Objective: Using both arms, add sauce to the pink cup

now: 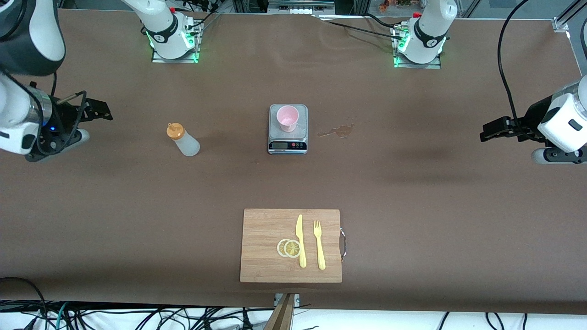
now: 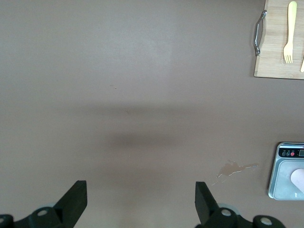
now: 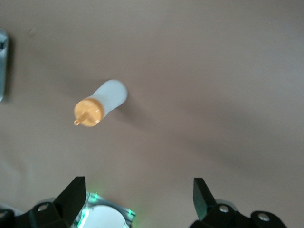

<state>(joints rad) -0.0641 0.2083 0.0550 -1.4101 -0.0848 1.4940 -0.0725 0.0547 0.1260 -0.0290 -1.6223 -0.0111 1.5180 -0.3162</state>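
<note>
The sauce bottle [image 1: 183, 140], translucent whitish with an orange nozzle cap, stands on the table toward the right arm's end; it also shows in the right wrist view [image 3: 100, 105]. The pink cup [image 1: 287, 118] stands upright on a small scale [image 1: 287, 145] at the table's middle; an edge of the cup shows in the left wrist view [image 2: 299, 178]. My right gripper [image 1: 98, 111] is open and empty, up in the air at the right arm's end, apart from the bottle. My left gripper [image 1: 491, 130] is open and empty, up in the air at the left arm's end.
A wooden cutting board [image 1: 266, 256] lies nearer the front camera, with two lemon slices [image 1: 289, 248], a yellow knife [image 1: 300, 240] and a yellow fork [image 1: 319, 244] on it. A small spill [image 1: 338, 131] marks the table beside the scale, toward the left arm's end.
</note>
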